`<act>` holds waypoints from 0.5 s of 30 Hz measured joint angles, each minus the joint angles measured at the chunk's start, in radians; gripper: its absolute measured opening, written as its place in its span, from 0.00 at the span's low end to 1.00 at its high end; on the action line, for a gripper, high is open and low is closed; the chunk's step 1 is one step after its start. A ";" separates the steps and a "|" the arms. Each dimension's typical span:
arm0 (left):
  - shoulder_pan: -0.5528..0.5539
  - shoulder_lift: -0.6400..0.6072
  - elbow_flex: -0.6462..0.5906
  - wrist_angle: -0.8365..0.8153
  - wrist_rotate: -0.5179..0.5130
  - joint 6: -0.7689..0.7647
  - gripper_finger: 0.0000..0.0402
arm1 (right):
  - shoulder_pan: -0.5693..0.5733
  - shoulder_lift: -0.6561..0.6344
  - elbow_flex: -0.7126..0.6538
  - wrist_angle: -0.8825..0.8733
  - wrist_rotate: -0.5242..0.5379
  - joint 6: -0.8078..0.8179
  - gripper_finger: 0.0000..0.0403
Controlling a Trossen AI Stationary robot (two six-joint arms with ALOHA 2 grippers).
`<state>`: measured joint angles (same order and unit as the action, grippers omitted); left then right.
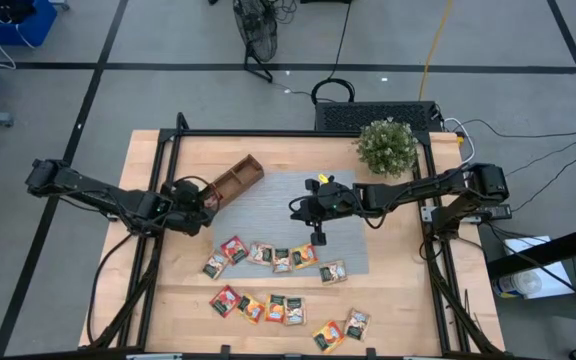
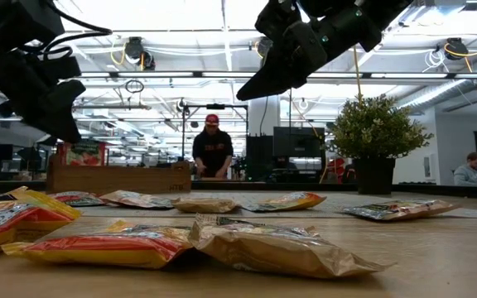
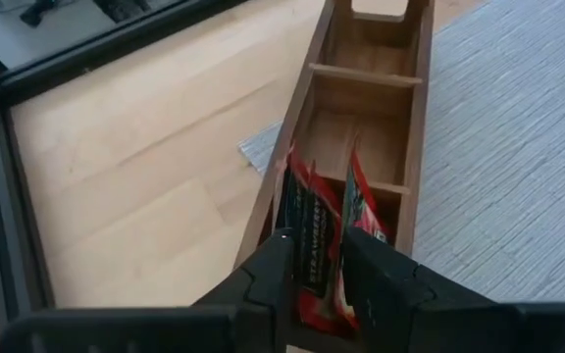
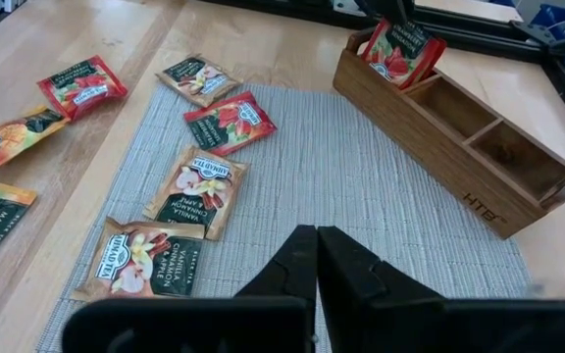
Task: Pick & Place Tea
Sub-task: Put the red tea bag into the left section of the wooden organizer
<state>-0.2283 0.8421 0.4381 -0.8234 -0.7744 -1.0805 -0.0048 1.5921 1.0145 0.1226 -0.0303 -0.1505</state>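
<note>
Now at the wooden tray's (image 3: 366,118) near end: left gripper (image 3: 314,284) part open around a red tea sachet (image 3: 312,240) standing upright in the end compartment, seemingly beside another. Right gripper (image 4: 317,260) pressed together, empty, hovering over the grey mat (image 4: 361,186); remaining sachets (image 1: 268,255) scattered flat across the desk (image 1: 398,310).

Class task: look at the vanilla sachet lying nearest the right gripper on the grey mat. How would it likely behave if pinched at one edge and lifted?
The flat, square vanilla tea sachet would probably feel very light. Its crinkled foil-like wrapper suggests it may sag from one edge. Lying flush on the grey woven mat, it could slide before the right gripper gets under it.
</note>
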 joint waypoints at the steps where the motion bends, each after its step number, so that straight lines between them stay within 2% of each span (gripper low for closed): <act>1: 0.000 0.000 0.000 0.000 0.001 -0.003 0.24 | 0.000 0.000 0.000 0.000 0.000 0.000 0.00; 5: 0.000 0.000 0.000 -0.012 0.008 -0.035 0.24 | 0.000 0.000 0.000 0.000 0.000 0.000 0.00; 11: 0.000 0.002 -0.001 -0.060 0.103 -0.109 0.24 | 0.000 0.000 0.000 -0.001 0.000 0.008 0.00; 15: 0.000 0.002 0.003 -0.055 0.102 -0.104 0.24 | 0.000 0.000 0.000 0.000 0.000 0.007 0.00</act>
<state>-0.2283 0.8440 0.4411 -0.8783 -0.6720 -1.1840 -0.0048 1.5921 1.0145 0.1223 -0.0307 -0.1439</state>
